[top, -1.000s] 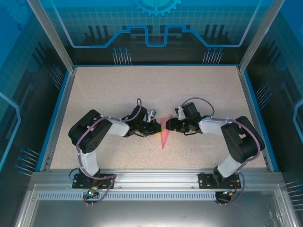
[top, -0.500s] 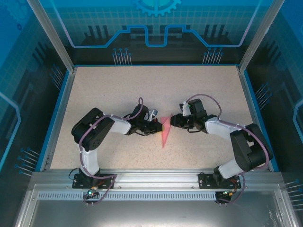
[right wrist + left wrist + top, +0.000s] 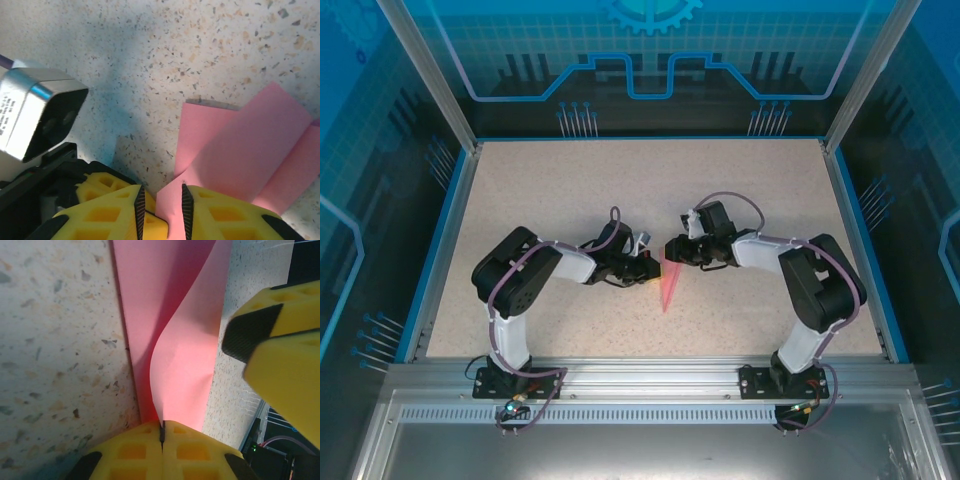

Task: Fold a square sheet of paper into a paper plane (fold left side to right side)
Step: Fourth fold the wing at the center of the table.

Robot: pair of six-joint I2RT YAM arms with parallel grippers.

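The pink paper point(image 3: 667, 284) lies mid-table as a slim pointed dart shape with its tip toward the near edge. My left gripper point(image 3: 650, 268) comes in from the left and is shut on a raised flap of the pink paper point(image 3: 175, 340); its yellow fingertips point(image 3: 190, 440) meet on the flap's edge in the left wrist view. My right gripper point(image 3: 670, 250) sits at the paper's far end. In the right wrist view its gripper point(image 3: 162, 195) is open, pads apart, with a corner of the pink paper point(image 3: 240, 150) standing in the gap.
Speckled beige tabletop point(image 3: 570, 190) with a blue rim point(image 3: 448, 230) and glass walls around it. The two grippers are close together over the paper; the right one's yellow finger point(image 3: 280, 340) shows in the left wrist view, and the left wrist camera housing point(image 3: 40, 115) shows beside the right fingers.
The right gripper has shifted left and slightly farther back, to the paper's far end, and its forearm has swung. The left gripper stays shut on the flap, hardly moved.
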